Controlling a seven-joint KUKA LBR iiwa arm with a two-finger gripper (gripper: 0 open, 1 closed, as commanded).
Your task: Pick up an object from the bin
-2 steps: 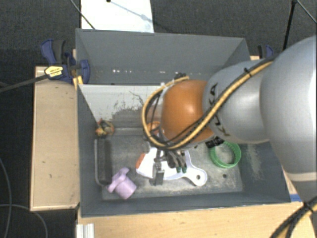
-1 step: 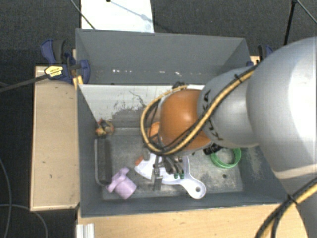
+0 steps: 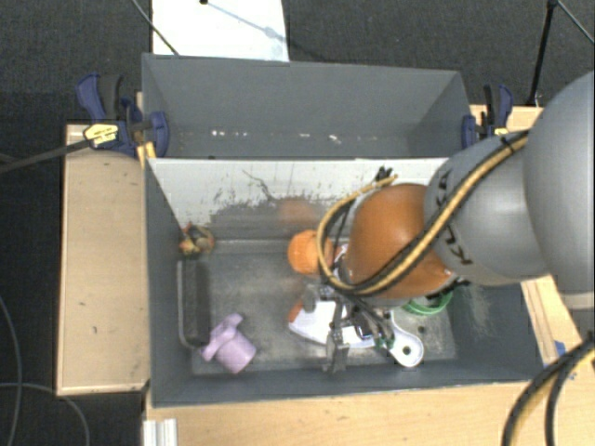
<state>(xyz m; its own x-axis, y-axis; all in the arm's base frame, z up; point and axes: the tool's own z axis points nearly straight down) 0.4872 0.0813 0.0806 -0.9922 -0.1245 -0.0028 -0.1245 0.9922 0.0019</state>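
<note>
My gripper (image 3: 335, 349) is low in the bin near the middle of the front wall, under the arm's orange cover. It is right beside a white flat item with blue and orange edges (image 3: 310, 321), which lies just to its left; I cannot tell whether they touch. To its right lies a white plastic piece with a round hole (image 3: 407, 349). Behind the gripper, an orange ball (image 3: 301, 252) rests partly hidden by the cover.
A purple plastic piece (image 3: 231, 343) lies at the front left, next to a long black bar (image 3: 193, 302) along the left wall. A small brown thing (image 3: 195, 241) sits at the back left. A green thing (image 3: 429, 304) peeks out under the arm.
</note>
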